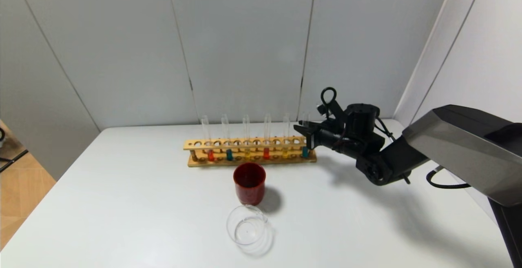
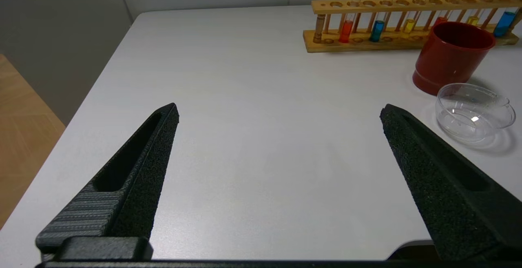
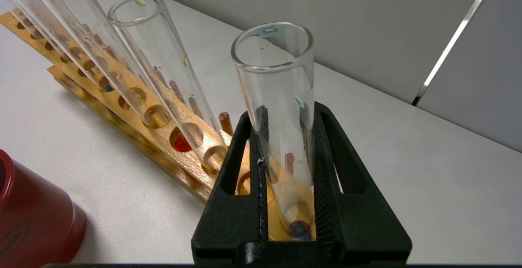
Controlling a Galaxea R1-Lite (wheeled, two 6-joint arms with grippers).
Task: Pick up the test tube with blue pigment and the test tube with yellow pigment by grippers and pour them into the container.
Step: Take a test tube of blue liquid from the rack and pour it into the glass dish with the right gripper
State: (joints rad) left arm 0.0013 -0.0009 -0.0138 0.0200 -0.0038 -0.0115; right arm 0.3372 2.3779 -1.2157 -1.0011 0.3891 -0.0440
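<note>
A wooden rack (image 1: pixel 195 145) holds several tubes. My right gripper (image 1: pixel 306 132) is shut on the rightmost one, the test tube with blue pigment (image 1: pixel 304 152), which still stands in the rack. In the right wrist view both pads press its glass (image 3: pixel 277 76) between the gripper (image 3: pixel 285 113), with the blue liquid low in the rack. A second blue tube (image 1: pixel 229 154) and two yellow tubes (image 1: pixel 285 153) (image 1: pixel 247 153) stand in the rack. The clear glass container (image 1: pixel 246 229) sits in front. My left gripper (image 2: pixel 280 111) is open and empty over bare table, out of the head view.
A dark red cup (image 1: pixel 249 182) stands between the rack and the container, close to both. Two tubes with red liquid (image 1: pixel 211 155) (image 1: pixel 266 153) are in the rack. The white table (image 1: pixel 122 202) meets grey wall panels behind the rack.
</note>
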